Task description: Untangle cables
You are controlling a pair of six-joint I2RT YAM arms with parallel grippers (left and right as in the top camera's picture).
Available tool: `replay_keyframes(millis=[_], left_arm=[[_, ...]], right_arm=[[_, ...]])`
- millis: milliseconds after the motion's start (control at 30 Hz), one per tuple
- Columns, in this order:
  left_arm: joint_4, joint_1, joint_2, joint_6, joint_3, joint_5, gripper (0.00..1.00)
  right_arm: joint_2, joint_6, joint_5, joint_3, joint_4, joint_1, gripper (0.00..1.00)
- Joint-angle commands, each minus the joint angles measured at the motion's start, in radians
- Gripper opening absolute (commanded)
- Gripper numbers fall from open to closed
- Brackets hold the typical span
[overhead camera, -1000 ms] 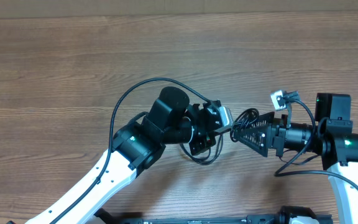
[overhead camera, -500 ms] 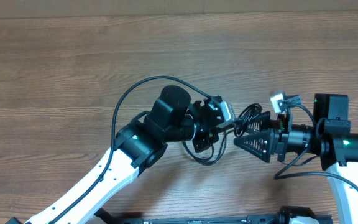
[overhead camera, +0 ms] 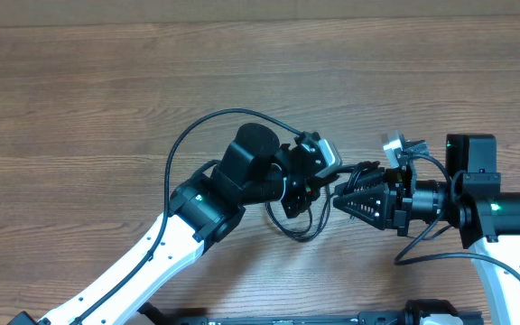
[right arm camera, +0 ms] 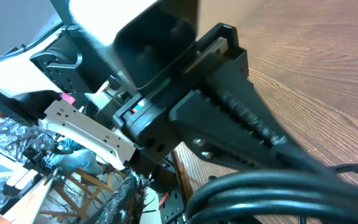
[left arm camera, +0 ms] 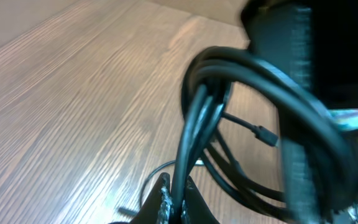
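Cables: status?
Left gripper shut on cables, not yet separated. Right gripper nosed into the bundle, grip unclear. Left arm's wire arcs close by.

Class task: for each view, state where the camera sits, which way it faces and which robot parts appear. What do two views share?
Overhead: above the table, looking straight down; left arm, right arm, left tool and right tool meeting at the cables.
Left wrist: on the left arm, looking low along the tabletop; its own fingers pinch the cables.
Right wrist: on the right arm, tilted, aimed toward the left tool; one own toothed finger shows.
Shared: both wrist views show cables close up.
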Motion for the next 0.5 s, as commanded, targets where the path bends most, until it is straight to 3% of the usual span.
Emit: replay_keyframes(millis=[0,167,267,400,467], left_arm=[[-0.003,-0.007,0.013,-0.124,0.02,-0.139,0.04],[-0.057,-0.007,0.014,-0.287,0.02,-0.306,0.04],[-0.117,-0.006,0.014,-0.399,0.02,-0.429,0.04],[-0.152,-0.006,0.014,-0.456,0.02,-0.455,0.04],[-0.16,-0.006,0.014,-0.474,0.02,-0.455,0.04]], right_arm=[[-0.011,-0.01,-0.064,0.003,0.007,0.008,0.3],[-0.011,-0.026,-0.084,0.003,0.011,0.008,0.19],[-0.011,-0.062,-0.124,0.003,0.011,0.008,0.17],[-0.011,-0.062,-0.124,0.003,0.012,0.008,0.14],[-0.011,-0.062,-0.124,0.003,0.012,0.008,0.07]])
